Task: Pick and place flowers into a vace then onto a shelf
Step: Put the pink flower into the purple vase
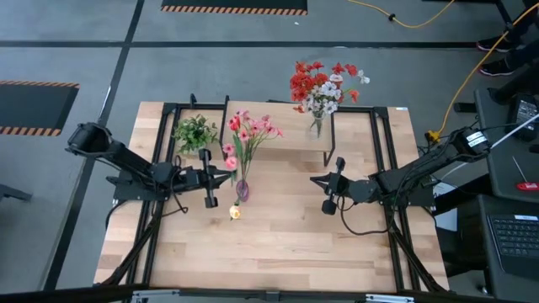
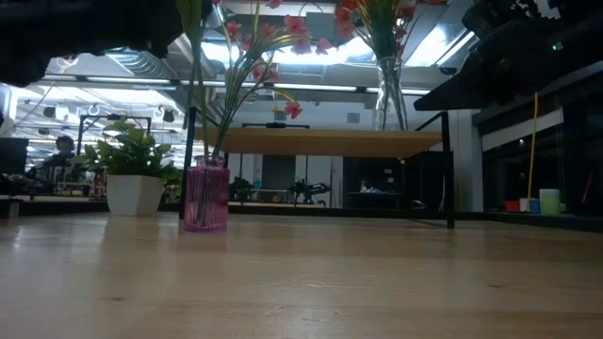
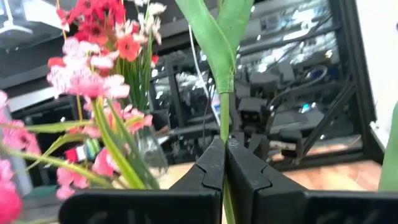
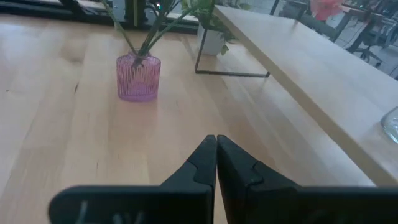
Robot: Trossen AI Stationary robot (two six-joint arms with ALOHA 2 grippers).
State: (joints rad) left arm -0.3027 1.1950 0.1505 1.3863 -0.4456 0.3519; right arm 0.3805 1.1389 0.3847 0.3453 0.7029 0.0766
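Flowers with pink blooms [image 1: 249, 130] stand in the purple vase [image 1: 242, 190] on the table [image 1: 278, 244], not on the shelf [image 1: 286, 135]. The left gripper [image 3: 224, 155] is closed on 1 green stem [image 3: 224, 118], near the vase, probably to add it. A yellow bloom [image 1: 235, 213] shows just below. The right gripper [image 4: 216, 152] waits closed and empty, well apart. A clear vase of red flowers [image 1: 324, 84] already stands on the shelf.

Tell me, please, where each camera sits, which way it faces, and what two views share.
High: above, looking down; both arms, left gripper shut on flower.
Low: table height, facing room; purple vase; arm overhead.
Left wrist: shut fingers pinch green stem.
Right wrist: right gripper shut, facing the vase.
All but right wrist share: pink flowers.
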